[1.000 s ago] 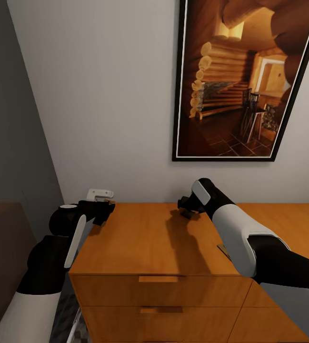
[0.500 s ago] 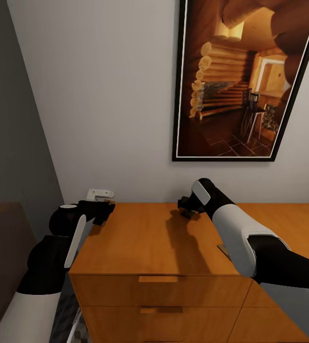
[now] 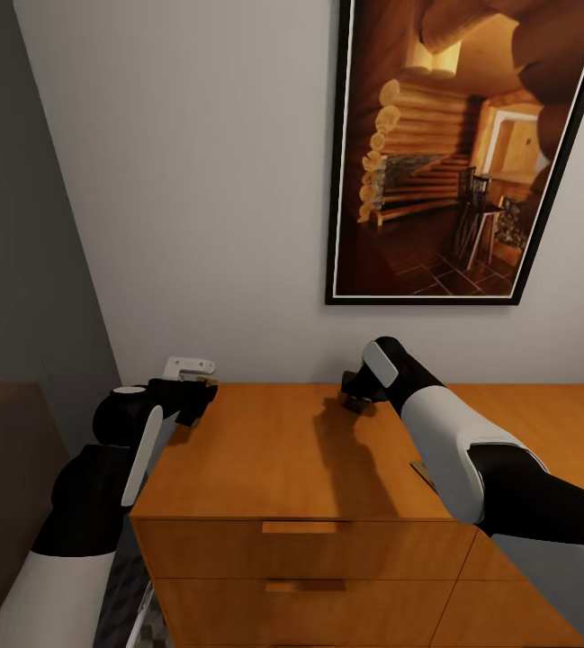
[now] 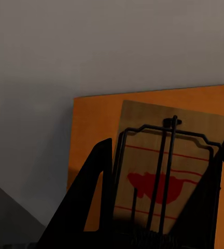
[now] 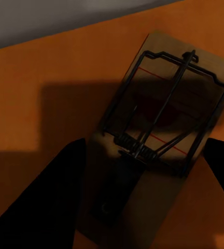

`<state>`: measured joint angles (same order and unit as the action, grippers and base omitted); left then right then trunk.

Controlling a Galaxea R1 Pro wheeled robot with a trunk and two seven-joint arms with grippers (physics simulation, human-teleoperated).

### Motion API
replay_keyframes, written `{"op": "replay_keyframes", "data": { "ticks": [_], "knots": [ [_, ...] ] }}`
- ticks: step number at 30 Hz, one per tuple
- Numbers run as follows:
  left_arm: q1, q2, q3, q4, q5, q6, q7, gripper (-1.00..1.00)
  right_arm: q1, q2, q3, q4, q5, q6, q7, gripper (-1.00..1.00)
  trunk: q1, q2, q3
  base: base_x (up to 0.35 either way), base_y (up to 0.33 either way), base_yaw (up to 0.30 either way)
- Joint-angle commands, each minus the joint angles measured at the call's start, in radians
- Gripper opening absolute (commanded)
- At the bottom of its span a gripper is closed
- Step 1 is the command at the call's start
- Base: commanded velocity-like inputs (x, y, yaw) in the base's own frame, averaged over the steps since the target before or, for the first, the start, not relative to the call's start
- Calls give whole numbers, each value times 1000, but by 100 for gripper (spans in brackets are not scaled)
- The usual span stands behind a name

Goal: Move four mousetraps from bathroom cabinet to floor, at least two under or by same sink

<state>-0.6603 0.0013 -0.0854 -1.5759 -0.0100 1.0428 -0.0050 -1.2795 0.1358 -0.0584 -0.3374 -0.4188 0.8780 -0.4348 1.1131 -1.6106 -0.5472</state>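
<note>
Two flat tan wooden mousetraps on the orange-brown wooden cabinet (image 3: 283,450) top | right gripper (image 5: 143,207) spread wide, poised over one mousetrap (image 5: 166,124), board between the fingers, long axis running obliquely across the gap | left gripper (image 4: 158,218) open around the other mousetrap (image 4: 166,166) at the cabinet's left rear corner.
</note>
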Motion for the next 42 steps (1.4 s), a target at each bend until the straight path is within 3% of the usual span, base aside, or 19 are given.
{"op": "replay_keyframes", "data": {
  "ticks": [1, 18, 22, 42],
  "knots": [
    [-1, 0, 0, -1, -2, 4, -1, -100, 0, 1, -5, 20, -3, 4, -10, -100, 0, 0, -1, 0, 0, 0],
    [-1, 0, 0, -1, -2, 4, -1, -100, 0, 1, -5, 21, -3, 4, -10, -100, 0, 0, -1, 0, 0, 0],
    [-1, 0, 0, -1, -2, 4, -1, -100, 0, 1, -5, 21, -3, 4, -10, -100, -15, 28, 11, 0, 0, 0],
    [-1, 0, 0, -1, -2, 4, -1, -100, 0, 1, -5, 21, -3, 4, -10, -100, -19, 35, 14, 0, 0, 0]
  ]
}}
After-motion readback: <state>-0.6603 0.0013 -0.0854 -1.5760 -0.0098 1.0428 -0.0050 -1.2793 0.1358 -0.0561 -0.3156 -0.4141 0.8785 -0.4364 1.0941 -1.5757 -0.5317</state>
